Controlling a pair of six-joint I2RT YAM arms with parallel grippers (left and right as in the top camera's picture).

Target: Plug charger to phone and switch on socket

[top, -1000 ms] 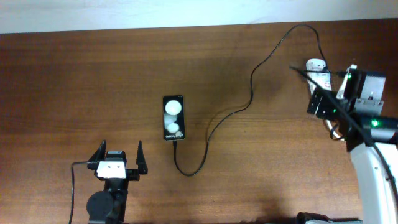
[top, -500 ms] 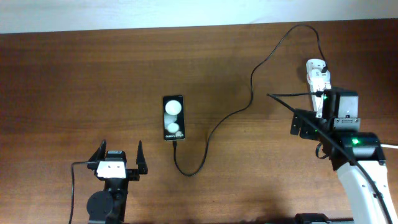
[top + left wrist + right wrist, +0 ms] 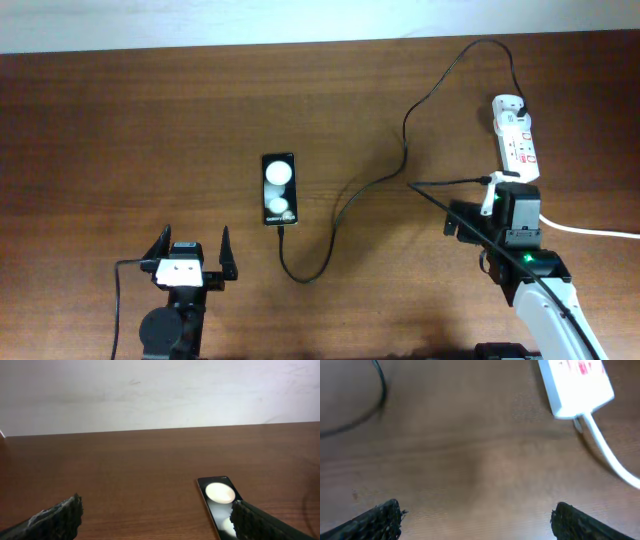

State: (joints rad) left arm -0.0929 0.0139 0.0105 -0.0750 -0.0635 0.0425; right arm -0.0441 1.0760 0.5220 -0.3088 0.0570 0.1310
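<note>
Overhead, the charger runs from the socket at far right to the near end of the phone; left tool and right tool gape released, empty.

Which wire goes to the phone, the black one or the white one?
The thin black cable; it reaches the phone's bottom end. The thick white cord only leaves the power strip.

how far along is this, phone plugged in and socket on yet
Looks done: the charger reaches the phone at its near end, and its plug sits in the socket at the far end. In hand: nothing; left gripper and right gripper are open and empty. Left: maybe the switch, too small to read.
</note>
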